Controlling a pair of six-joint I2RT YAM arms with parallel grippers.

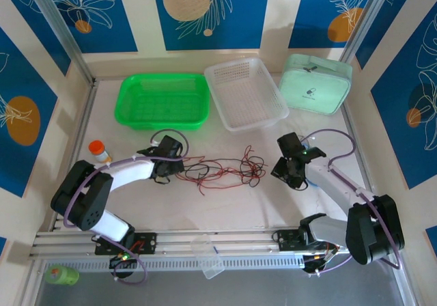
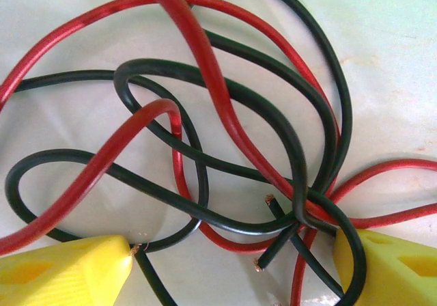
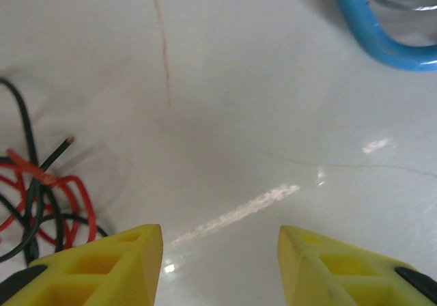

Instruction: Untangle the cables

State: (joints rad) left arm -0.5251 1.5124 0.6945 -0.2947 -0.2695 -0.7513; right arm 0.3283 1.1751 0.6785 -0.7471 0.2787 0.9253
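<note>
Cables (image 1: 222, 169) lie in a loose red-and-black tangle on the white tabletop (image 1: 225, 207), roughly midway between the two arms and in front of the baskets. From overhead I see my left claw (image 1: 179, 171) right at the tangle's left edge, while my right claw (image 1: 285, 173) sits just off its right end.

On my left wrist camera the wires (image 2: 225, 115) loop over and under one another, and several strands cross in a knot near the lower right. Two cut ends with bare copper tips poke out there. The left claw (image 2: 233, 248) is spread wide, its yellow fingers (image 2: 68, 272) on either side of the crossing strands, and a black strand runs against the right finger. Nothing is pinched.

On my right wrist camera the right claw (image 3: 220, 232) is parted with only bare tabletop between its yellow fingers, so it holds nothing. The wires (image 3: 48, 197) bunch up just left of the left finger, with one black end sticking upward. A thicker blue cable (image 3: 372, 29) curves across the top right corner.

Farther back stand a green basket (image 1: 162, 100), a white basket (image 1: 246, 93) and a mint pouch (image 1: 315, 82). A small orange-capped bottle (image 1: 100, 150) stands near the left arm.
</note>
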